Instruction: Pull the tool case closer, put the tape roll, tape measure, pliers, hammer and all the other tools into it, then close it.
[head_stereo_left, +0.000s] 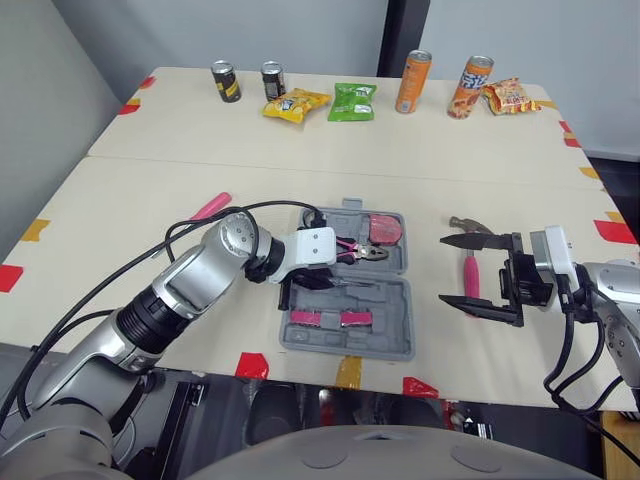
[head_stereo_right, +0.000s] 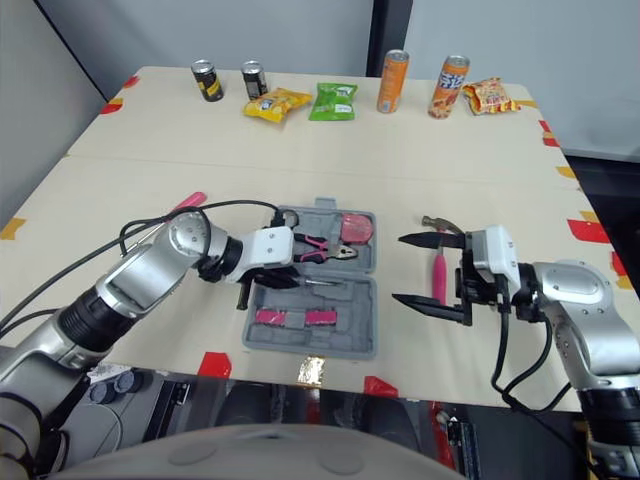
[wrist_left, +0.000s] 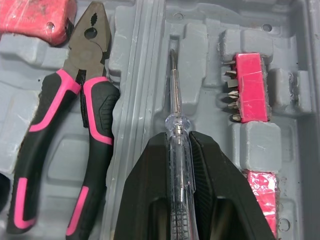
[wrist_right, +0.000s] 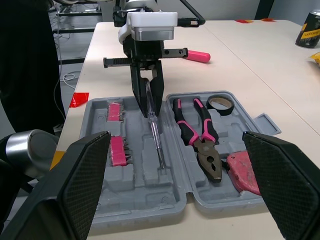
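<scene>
The grey tool case (head_stereo_left: 395, 335) lies open near the table's front edge. Its far half holds the pink-handled pliers (wrist_left: 92, 100), a red tape measure (head_stereo_left: 383, 228) and a tape roll (wrist_right: 220, 104). Pink bit holders (wrist_left: 248, 85) sit in the near half. My left gripper (head_stereo_left: 325, 283) is shut on a clear-handled screwdriver (wrist_left: 174, 100), whose tip points along a slot in the near half. To the right of the case, the pink-handled hammer (head_stereo_left: 470, 265) lies on the table. My right gripper (head_stereo_left: 441, 268) is open and empty above the table, pointing left toward the case.
A pink-handled tool (head_stereo_left: 210, 207) lies on the table left of the case. Along the far edge stand two dark cans (head_stereo_left: 225, 81), two orange cans (head_stereo_left: 413, 82) and snack bags (head_stereo_left: 296, 104). Red and yellow tape marks (head_stereo_left: 252, 365) dot the table edges.
</scene>
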